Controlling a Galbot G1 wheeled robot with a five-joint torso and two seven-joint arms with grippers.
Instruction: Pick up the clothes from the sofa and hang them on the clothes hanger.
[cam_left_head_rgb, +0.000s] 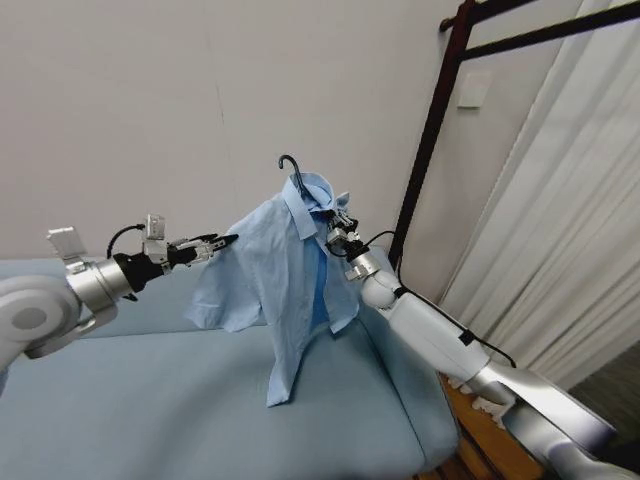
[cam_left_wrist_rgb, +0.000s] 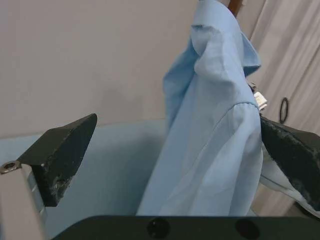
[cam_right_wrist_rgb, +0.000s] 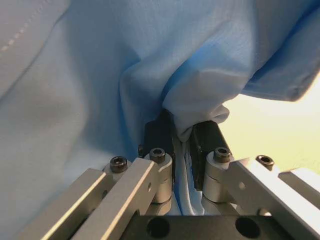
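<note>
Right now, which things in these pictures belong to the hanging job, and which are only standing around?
Job:
- shirt
- hanger
- sofa
- rack
- right end effector, shut on the shirt
- left end effector, open beside the sleeve

Only standing around:
- curtain
- wall

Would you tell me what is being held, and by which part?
The right gripper pinches the blue shirt by a fold near its collar; the left gripper holds nothing.
</note>
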